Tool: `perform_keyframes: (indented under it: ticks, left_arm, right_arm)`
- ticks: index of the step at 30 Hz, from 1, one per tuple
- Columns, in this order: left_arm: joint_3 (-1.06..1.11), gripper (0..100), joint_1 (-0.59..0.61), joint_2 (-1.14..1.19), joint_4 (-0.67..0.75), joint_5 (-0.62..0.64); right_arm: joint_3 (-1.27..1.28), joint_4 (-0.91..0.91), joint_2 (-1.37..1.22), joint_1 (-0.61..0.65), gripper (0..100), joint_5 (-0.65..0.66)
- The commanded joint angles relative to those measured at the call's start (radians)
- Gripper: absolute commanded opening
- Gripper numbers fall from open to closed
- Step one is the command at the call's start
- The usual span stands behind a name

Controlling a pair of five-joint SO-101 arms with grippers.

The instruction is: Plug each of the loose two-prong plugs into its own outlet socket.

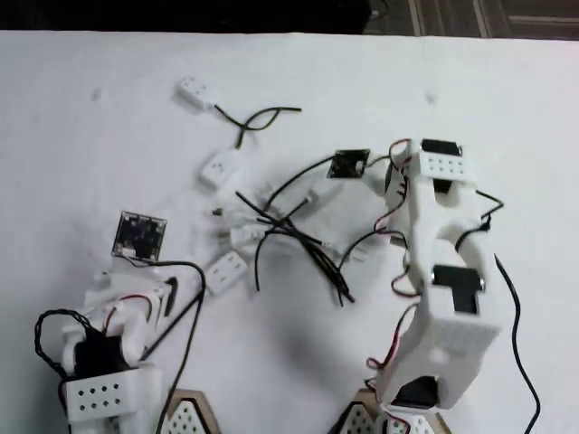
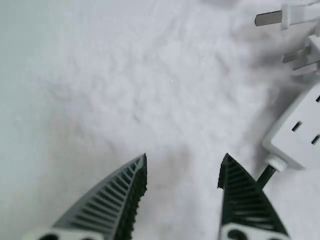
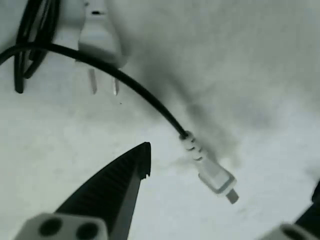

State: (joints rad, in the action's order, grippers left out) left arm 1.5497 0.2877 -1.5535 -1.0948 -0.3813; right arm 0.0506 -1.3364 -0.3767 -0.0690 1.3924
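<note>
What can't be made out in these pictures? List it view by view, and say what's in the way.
High view: which cord feeds which plug, because the black cords cross in a tangle. The prongs on the plugs are too small to see.
Left wrist view: the outlet socket is cut off by the edge, so its slot count is unknown.
Right wrist view: the two-prong plug runs off the edge.

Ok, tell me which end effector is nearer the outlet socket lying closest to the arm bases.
Left. The left end effector hangs open right beside that socket. The right end effector is farther off across the table, open above a plug and a black cord.
</note>
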Motion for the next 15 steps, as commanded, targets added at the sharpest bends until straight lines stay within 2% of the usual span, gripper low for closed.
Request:
perform_keyframes:
  ticks: [1,3,5,11,13,15]
  left_arm:
    - [-0.003,23,0.005,-0.01,0.025,-0.011]
    - [-0.003,23,0.005,-0.01,0.025,-0.011]
    - [-0.003,23,0.005,-0.01,0.025,-0.011]
    - [-0.003,23,0.005,-0.01,0.025,-0.011]
    - [-0.003,23,0.005,-0.01,0.025,-0.011]
    - [-0.003,23,0.005,-0.01,0.025,-0.011]
  right_arm:
    - [-0.091,0.005,-0.064,0.008,46.1,0.009]
    - [-0.098,-0.002,-0.09,0.008,45.0,0.006]
    - [-0.098,-0.03,-0.099,0.005,39.6,0.005]
    - [-0.098,-0.101,-0.096,-0.008,9.8,-0.008]
    - [-0.098,-0.096,-0.091,-0.013,1.8,-0.068]
    - [-0.1,-0.101,-0.091,-0.018,2.7,-0.141]
